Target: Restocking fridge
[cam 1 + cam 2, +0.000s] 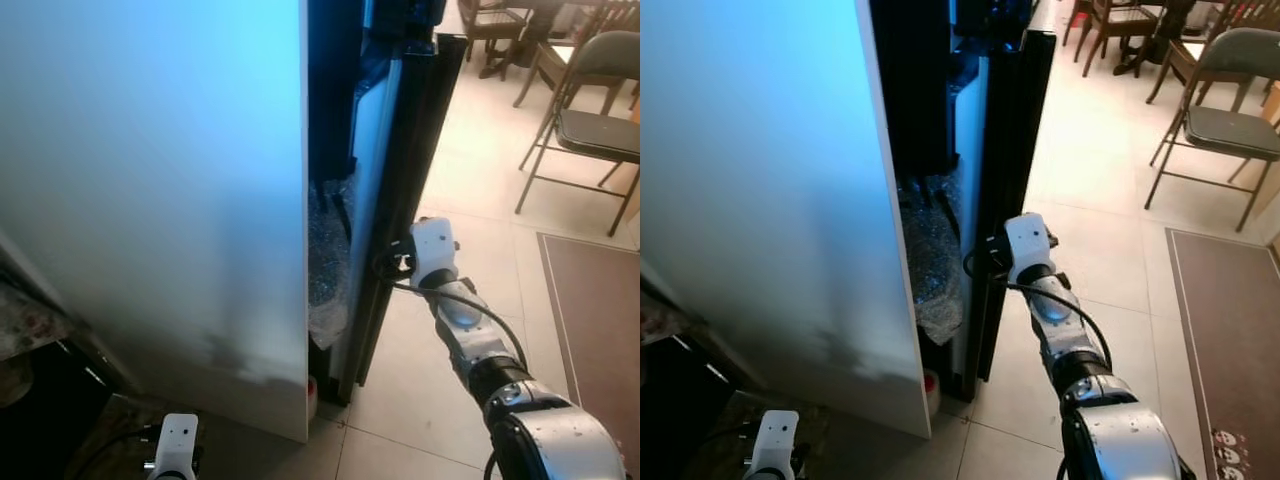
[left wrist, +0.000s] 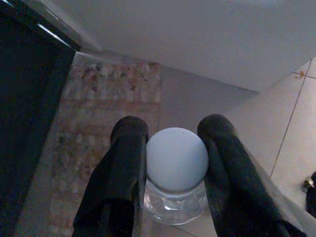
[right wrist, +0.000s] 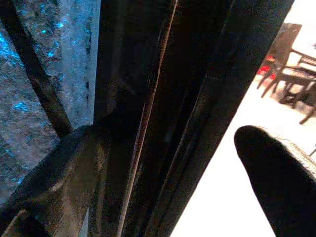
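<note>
Low at the left, the left gripper (image 2: 173,163) is clenched on a white-capped bottle (image 2: 177,159), waiting beside the fridge's white side (image 1: 150,170). Further right, the right gripper (image 3: 187,168) straddles the black door's (image 1: 400,190) edge, fingers spread. Door-opening looks underway; next, swing it wider. Shelves stay hidden behind crinkled plastic (image 1: 328,260).

We are in a home kitchen opening onto a dining area: a tall white fridge (image 1: 150,200) with its dark door (image 1: 400,180) ajar, pale floor tiles (image 1: 470,200), wooden chairs (image 1: 1110,25) far right (plus a folding chair (image 1: 590,120)).
</note>
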### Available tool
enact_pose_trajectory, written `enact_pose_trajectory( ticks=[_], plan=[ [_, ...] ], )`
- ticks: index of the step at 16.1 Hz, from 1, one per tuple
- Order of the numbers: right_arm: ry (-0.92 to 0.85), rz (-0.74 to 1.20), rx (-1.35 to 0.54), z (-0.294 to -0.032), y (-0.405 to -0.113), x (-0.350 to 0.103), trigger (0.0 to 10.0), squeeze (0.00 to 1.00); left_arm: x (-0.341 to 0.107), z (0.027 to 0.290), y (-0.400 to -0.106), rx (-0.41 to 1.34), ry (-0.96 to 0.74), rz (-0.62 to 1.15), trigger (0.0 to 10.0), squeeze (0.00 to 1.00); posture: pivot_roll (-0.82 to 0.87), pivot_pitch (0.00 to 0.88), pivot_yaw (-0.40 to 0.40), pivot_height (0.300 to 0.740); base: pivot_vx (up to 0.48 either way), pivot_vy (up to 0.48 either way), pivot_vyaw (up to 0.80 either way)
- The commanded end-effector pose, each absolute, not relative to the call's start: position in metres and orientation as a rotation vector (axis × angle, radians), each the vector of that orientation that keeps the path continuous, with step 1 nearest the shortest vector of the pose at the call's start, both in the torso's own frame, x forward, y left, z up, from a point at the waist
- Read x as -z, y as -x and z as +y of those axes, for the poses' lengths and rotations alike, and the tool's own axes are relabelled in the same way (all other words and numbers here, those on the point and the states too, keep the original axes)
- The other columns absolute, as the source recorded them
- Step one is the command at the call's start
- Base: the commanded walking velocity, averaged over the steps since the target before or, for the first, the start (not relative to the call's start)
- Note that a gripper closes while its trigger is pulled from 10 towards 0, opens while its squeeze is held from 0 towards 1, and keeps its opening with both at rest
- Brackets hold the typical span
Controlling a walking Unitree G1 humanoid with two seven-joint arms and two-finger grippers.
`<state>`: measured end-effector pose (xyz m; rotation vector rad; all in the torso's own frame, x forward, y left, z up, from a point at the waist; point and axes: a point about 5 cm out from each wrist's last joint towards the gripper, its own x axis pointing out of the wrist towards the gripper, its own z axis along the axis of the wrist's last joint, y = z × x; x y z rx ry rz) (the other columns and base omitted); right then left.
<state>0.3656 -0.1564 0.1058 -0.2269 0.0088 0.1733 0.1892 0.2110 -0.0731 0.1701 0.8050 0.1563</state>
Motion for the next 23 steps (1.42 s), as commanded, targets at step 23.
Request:
enact_pose_trajectory(
  ticks=[23],
  plan=[
    [0.122, 0.211, -0.084, -0.191, -0.343, -0.067, 10.0, 0.0, 0.076, 0.21, -0.184, -0.156, -0.185, 0.831, 10.0, 0.0, -0.04, 0.0, 0.002, 0.74, 0.0, 0.0, 0.0]
  ],
)
